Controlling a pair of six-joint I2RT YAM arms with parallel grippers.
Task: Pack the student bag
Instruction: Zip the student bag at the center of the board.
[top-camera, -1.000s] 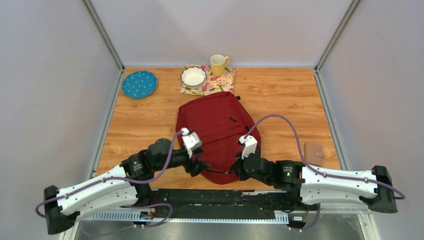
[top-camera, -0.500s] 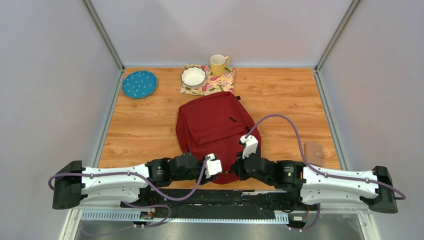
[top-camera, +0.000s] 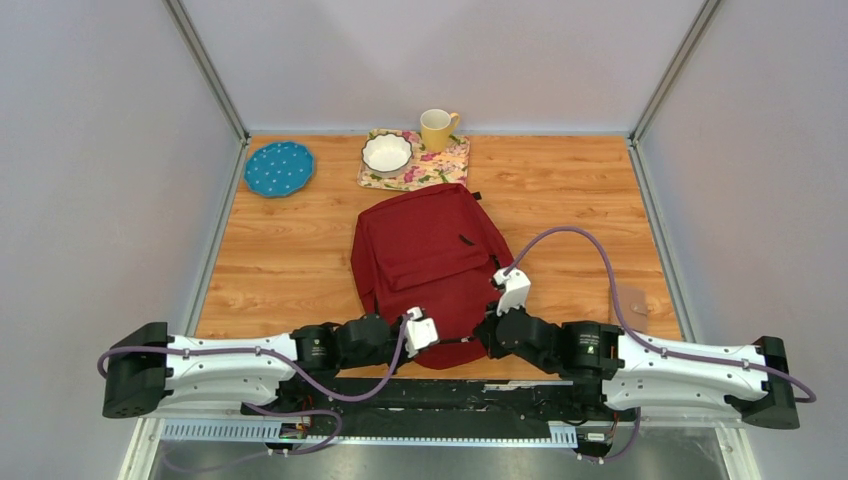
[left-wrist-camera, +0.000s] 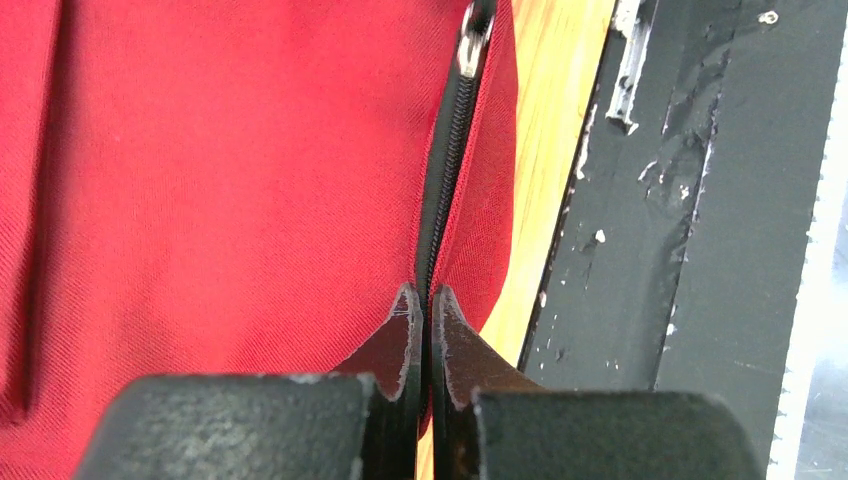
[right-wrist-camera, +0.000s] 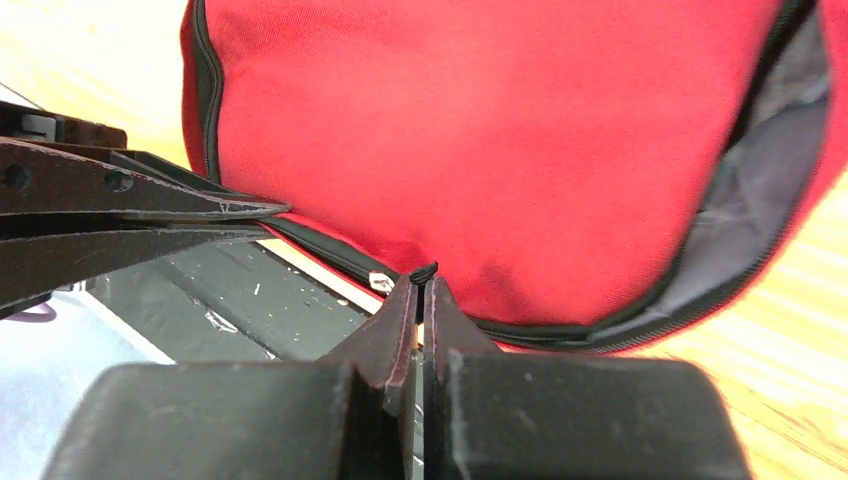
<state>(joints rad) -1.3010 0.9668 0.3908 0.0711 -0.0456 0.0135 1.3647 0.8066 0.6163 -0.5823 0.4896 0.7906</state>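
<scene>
Change (top view): left gripper (top-camera: 440, 342) has moved down at the near edge of the student bag (top-camera: 425, 255) and gone from wide open to pressed together. Right gripper (top-camera: 484, 338) stayed clamped and slid slightly right along that edge.
Bag position (top view): flat on the wood table (top-camera: 570, 200), centred. Near end sits between the two grippers, far end just beside the floral mat (top-camera: 445, 168).
Other items (top view): white bowl (top-camera: 387, 153) on the mat, yellow mug (top-camera: 437, 128) at the mat's far edge, blue plate (top-camera: 279, 168) far left. Tan wallet-like item (top-camera: 630, 300) on the right, partly behind the cable (top-camera: 600, 270). None of them is in the bag.
Left jaws (left wrist): fingers pressed together, tips at the black zipper coil (left-wrist-camera: 448, 170) where it meets the red cloth. Cannot tell whether any tape is caught between them.
Textures (left wrist): fine woven twill, soft, lying in shallow folds. Coil is ribbed, with a small metal slider (left-wrist-camera: 472, 30) farther along. Black base plate (left-wrist-camera: 650, 200) is scuffed and hard.
Right jaws (right wrist): pinching a thin black pull tab (right-wrist-camera: 425, 270) at the bag's rim.
Opening (right wrist): zipper is parted on the right, grey lining (right-wrist-camera: 745, 190) showing in a slack, curved mouth.
Meaning: probably the left anchors the rim while the right draws the zipper. Compartment is only partly open, so packing has not begun.
</scene>
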